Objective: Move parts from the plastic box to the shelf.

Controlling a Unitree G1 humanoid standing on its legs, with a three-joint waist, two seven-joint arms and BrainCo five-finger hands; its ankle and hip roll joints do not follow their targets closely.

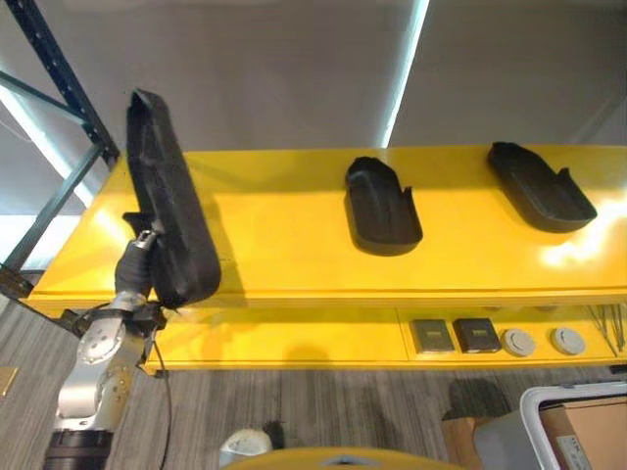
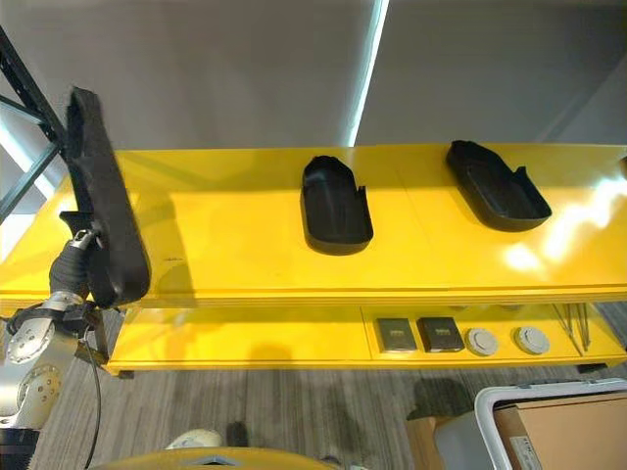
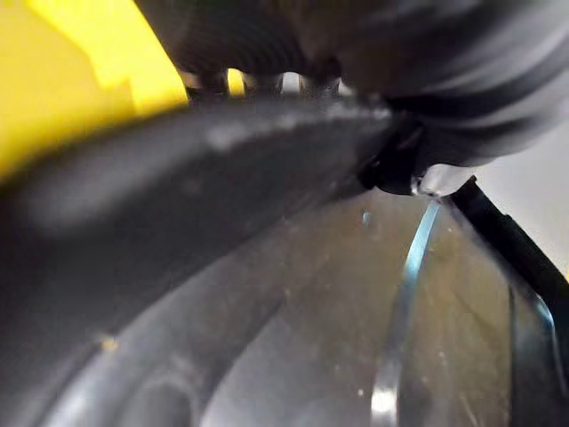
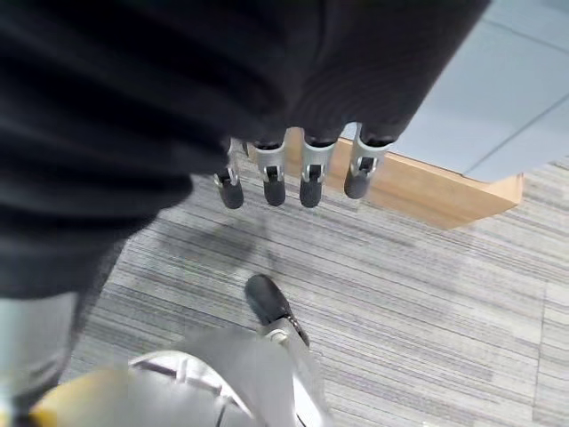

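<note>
Left eye view: the left hand point(image 1: 140, 257) is gripping the lower end of a long black moulded plastic part point(image 1: 168, 201), holding it on edge over the left end of the glossy yellow shelf point(image 1: 284, 245). The part is looking rigid and light, probably smooth; a hold on its rim suits it. Two similar black parts point(image 1: 381, 206) are lying further right.

Right wrist view: the right hand point(image 4: 293, 178) is hanging relaxed over the floor, fingers straight, holding nothing.
</note>
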